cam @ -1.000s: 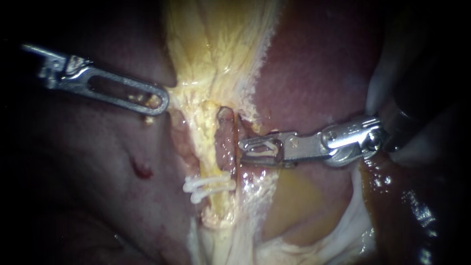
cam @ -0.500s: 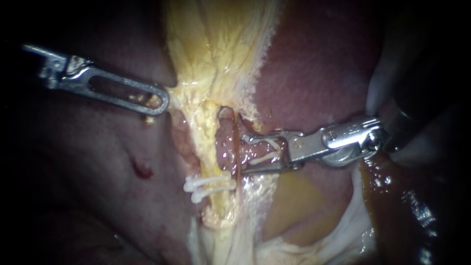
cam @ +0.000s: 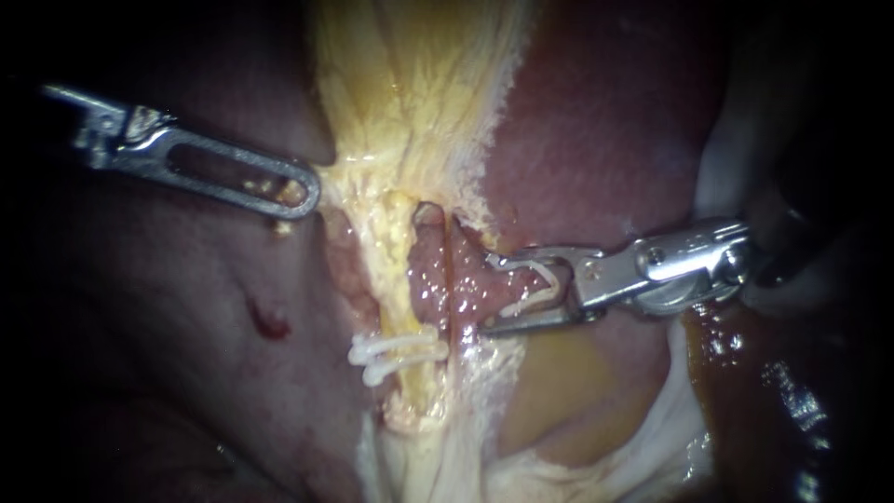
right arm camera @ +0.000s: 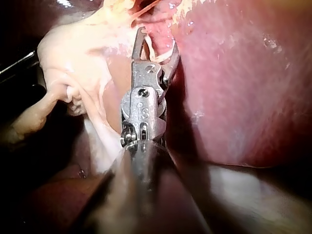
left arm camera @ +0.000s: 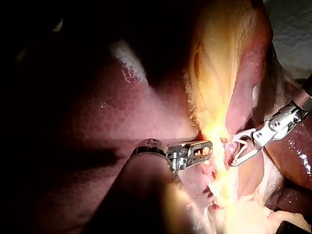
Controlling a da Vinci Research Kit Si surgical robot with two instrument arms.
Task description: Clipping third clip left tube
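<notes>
- The right instrument's jaws [cam: 494, 293] stand wide apart with a white loaded clip [cam: 533, 284] seated between them, 1 leg along each jaw. They grip nothing but that clip. Their tips sit just beside the pink tissue, at its right edge, and are not around any tube.
- The left instrument's jaws [cam: 303, 194] lie together on the edge of the yellow tissue [cam: 372, 177], apparently drawing it taut toward the left.
- The left tube [cam: 426, 275] runs downward between the 2 instruments. Lower on it sit 2 placed clips [cam: 399, 352], close together.
- As I judge it, the step in hand is getting the loaded clip around this tube above that pair.
- To do it well, advance until the tube lies fully inside the clip's mouth, with both tips showing past its far side. Keep square to the tube, stay apart from the pair, and only then close.
- The likeliest fault is catching neighbouring pink tissue, or the liver [cam: 596, 121] behind, along with the tube.
</notes>
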